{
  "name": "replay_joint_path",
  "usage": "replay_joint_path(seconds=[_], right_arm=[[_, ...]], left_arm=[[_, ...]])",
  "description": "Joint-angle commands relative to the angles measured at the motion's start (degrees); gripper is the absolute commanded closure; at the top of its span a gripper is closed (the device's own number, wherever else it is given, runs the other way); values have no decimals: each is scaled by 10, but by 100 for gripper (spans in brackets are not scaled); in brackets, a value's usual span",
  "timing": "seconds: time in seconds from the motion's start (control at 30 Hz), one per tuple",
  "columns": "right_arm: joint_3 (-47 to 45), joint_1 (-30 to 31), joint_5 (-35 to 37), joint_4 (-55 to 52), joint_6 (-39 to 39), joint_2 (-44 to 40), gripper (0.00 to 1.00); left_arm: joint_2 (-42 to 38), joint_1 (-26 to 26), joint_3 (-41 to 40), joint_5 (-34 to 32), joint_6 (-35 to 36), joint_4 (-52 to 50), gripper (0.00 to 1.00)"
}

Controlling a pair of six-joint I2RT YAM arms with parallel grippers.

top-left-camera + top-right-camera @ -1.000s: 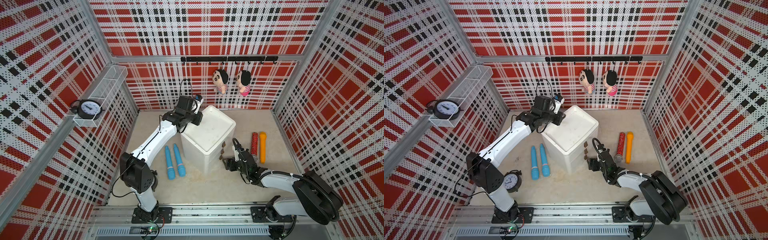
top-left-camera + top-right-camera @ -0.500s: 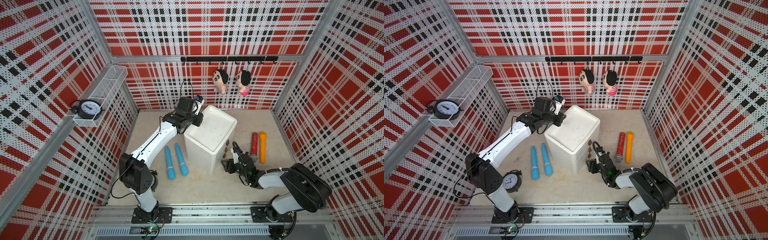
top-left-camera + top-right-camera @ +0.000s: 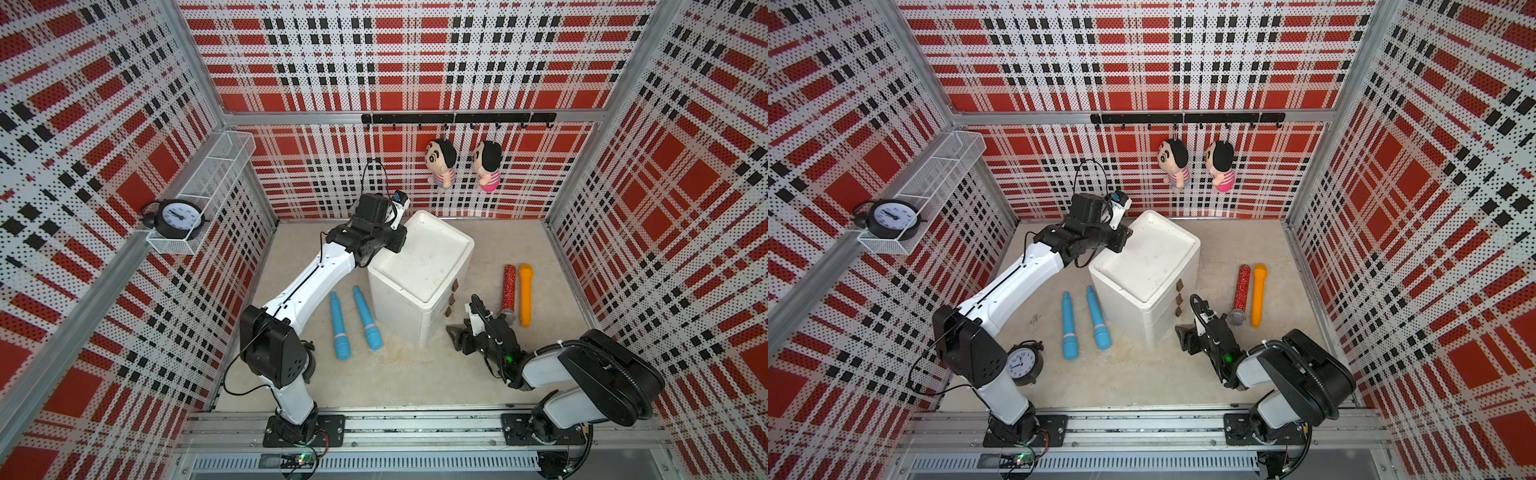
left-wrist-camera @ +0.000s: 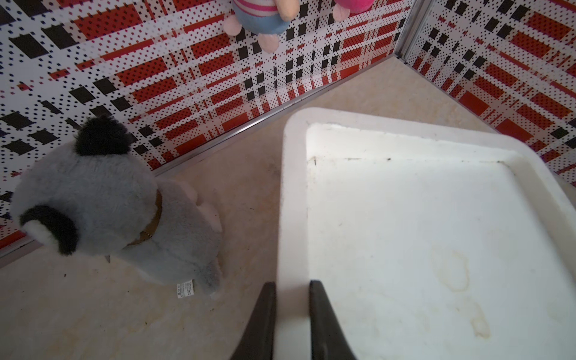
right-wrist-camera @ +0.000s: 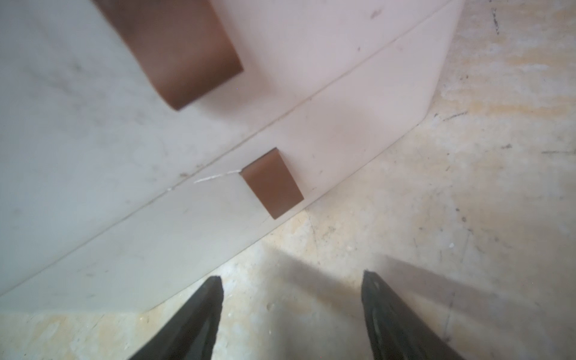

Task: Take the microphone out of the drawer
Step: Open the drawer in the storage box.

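- Red plaid pegboard walls point(image 3: 415, 54) enclose a stained beige floor point(image 3: 415, 374).
- White drawer unit point(image 3: 419, 266) stands mid-floor, drawers closed; any microphone inside is hidden.
- Left gripper point(image 4: 292, 285) clamps its top rim.
- Right gripper point(image 5: 291, 280), fingers apart, faces the lowest handle point(image 5: 272, 184).

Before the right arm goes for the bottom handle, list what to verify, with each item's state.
1. Left gripper clamped on the drawer unit rim: ok.
2. Right gripper open: ok.
3. Bottom handle ahead of the right gripper, nothing between them: ok.
4. Handle between the fingers: not ok, not yet reached.
5. Bottom drawer pulled out: not ok, front flush.
6. Microphone inside: cannot tell, drawers closed.
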Motion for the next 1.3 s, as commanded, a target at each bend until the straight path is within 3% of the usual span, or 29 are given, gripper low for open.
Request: replay_joint_path(seconds=[0.0,0.1,0.3,0.93,1.07,1.27], right_arm=[[11,-4,-13,82,-25,35,30],[14,-4,-35,157,-29,88,39],[8,-4,-16,270,-39,164,39],[68,-4,-5,235,-112,203,54],[75,-4,-11,225,-114,198,64],[74,-4,-17,226,-109,188,64]], left_arm=[[32,1,16,-12,33,-18,96],[38,0,22,1,42,-18,96],[37,-5,13,13,48,-19,96],[39,-18,-5,13,65,-21,94],[41,-20,-5,14,66,-22,94],[45,-21,-5,14,66,-23,94]])
